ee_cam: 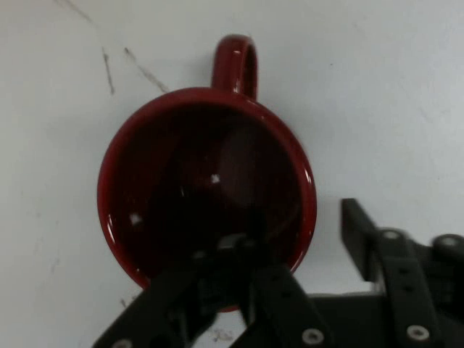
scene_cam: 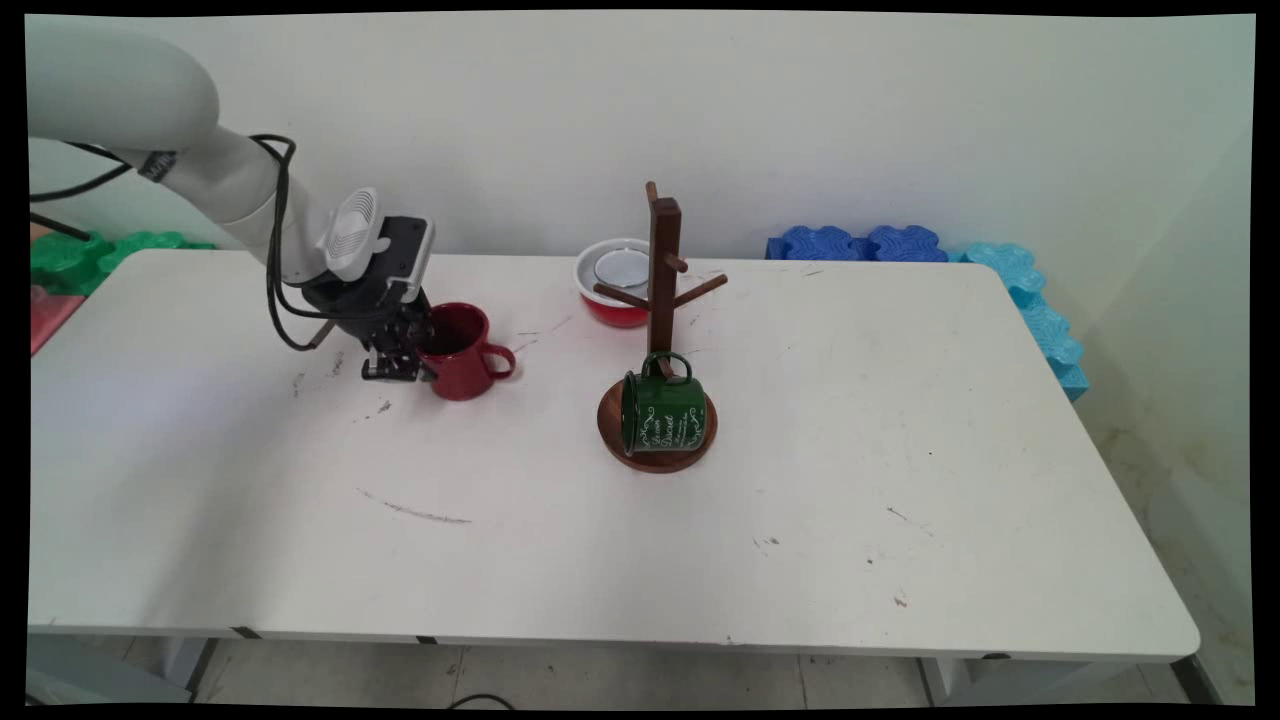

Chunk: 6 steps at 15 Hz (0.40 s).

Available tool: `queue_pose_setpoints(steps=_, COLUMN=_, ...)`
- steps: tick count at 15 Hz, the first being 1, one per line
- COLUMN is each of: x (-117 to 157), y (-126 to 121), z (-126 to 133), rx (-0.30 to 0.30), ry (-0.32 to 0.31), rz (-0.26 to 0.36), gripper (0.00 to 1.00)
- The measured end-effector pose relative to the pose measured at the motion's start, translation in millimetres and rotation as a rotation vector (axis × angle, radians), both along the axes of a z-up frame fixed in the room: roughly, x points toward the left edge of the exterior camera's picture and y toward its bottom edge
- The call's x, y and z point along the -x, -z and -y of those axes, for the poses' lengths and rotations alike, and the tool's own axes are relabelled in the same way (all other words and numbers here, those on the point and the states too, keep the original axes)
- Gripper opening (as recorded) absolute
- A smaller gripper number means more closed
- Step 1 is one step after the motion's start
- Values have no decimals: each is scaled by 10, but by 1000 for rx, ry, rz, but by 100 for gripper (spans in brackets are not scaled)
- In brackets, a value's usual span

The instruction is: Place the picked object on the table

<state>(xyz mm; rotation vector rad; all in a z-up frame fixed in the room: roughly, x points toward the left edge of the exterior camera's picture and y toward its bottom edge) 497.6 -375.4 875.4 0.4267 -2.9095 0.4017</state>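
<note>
Right, logging this one fast.

gripper vs mug: I have the gripper [scene_cam: 398, 368] down at the left wall of the red mug [scene_cam: 462, 352], so the mug sits at about 3 o'clock from it in the main view.

straddle: in the hand view one finger [ee_cam: 239, 272] sits inside the mug [ee_cam: 206, 190], over the near rim; the other finger [ee_cam: 360, 232] stands outside the wall, off at 4 o'clock from the mug's centre. I read that as the rim wall between the two.

gripper state: parted, with a gap wider than the wall; I see no pinch on the rim.

mug axis: upright, mouth up, standing on the white table [scene_cam: 600, 530]. Handle [ee_cam: 235, 64] points to 12 o'clock in the hand view, on the side opposite the fingers; in the main view it points to 3 o'clock.

arm pose: it comes in from the upper left, wrist bent down, hand pointing nearly straight down at the table, cables hanging beside it.

nearby: wooden mug tree [scene_cam: 662, 300] well apart at 3 o'clock of the red mug, a green enamel mug [scene_cam: 663, 413] hung low on it over its round base; a red bowl [scene_cam: 613, 282] behind the tree.
</note>
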Motion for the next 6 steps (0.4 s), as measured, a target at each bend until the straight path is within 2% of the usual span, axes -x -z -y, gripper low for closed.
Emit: queue_pose_setpoints(steps=6, x=-11, y=29, z=-27, rx=-4, ry=5, rz=4, gripper=100)
